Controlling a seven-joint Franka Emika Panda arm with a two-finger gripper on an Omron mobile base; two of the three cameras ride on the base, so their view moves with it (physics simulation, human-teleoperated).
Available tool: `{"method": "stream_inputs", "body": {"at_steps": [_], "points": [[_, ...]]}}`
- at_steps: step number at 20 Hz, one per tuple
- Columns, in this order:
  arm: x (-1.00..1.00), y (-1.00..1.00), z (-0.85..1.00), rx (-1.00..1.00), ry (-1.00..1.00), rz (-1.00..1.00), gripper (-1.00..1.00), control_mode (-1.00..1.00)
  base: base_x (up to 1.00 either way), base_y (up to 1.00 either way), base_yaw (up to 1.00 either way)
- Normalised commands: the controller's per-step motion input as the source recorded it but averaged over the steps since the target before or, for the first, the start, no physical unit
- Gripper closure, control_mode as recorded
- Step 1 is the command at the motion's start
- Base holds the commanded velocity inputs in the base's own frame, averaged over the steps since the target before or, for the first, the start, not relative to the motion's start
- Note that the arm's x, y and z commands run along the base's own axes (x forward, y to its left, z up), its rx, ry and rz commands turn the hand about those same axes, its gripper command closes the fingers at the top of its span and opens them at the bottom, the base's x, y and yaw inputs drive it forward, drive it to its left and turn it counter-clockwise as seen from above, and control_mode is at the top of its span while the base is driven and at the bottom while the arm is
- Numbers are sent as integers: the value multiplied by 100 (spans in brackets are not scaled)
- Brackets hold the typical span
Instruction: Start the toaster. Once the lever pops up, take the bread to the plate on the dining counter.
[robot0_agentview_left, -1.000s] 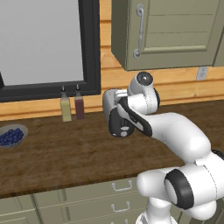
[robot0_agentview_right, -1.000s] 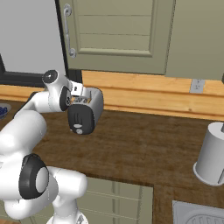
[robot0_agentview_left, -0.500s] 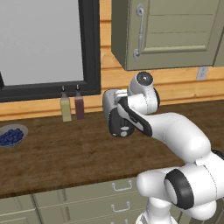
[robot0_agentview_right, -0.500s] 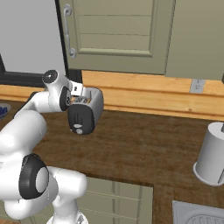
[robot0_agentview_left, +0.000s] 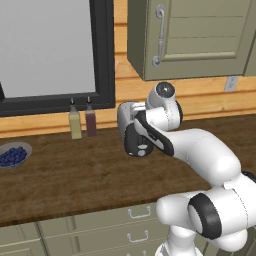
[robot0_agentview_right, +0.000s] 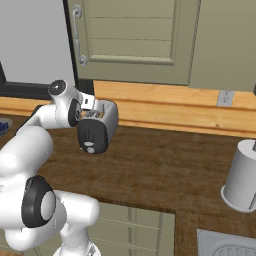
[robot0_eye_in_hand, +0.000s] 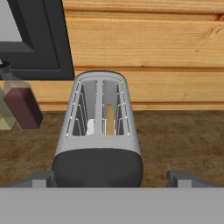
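The small rounded silver-grey toaster (robot0_eye_in_hand: 98, 131) with a black end panel is the landmark; it stands on the dark wood-grain surface (robot0_agentview_left: 65, 172) against the pale wooden wall.

1. Far left of the toaster: a grey bowl of blueberries (robot0_agentview_left: 13, 155) rests on the surface.
2. Just left of the toaster: a pale yellow-green bottle (robot0_agentview_left: 75, 122) and a dark red bottle (robot0_agentview_left: 90, 120) stand side by side below the black window frame (robot0_agentview_left: 102, 55).
3. At the toaster: the flat pale tan bread slice (robot0_eye_in_hand: 110, 119) sits in the right slot, below the top edge.
4. Tool (robot0_eye_in_hand: 112, 179): fully open, holding nothing; its two tips flank the toaster's black end.
5. Far right of the toaster: a pale grey paper towel roll on a holder stands on the surface.

Change over the last second: none. Arm, tool and toaster hold the same positions. Judgement: the arm is paused at the toaster, either before pressing the lever or waiting for it to rise; the bread transfer has not begun.
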Motion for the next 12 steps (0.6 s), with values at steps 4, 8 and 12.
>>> {"method": "stream_inputs", "body": {"at_steps": [4,8,12], "points": [[0,0,0,0,0,0,-100,-100,0,0,0],[0,0,0,0,0,0,-100,-100,0,0,0],[0,0,0,0,0,0,-100,-100,0,0,0]]}}
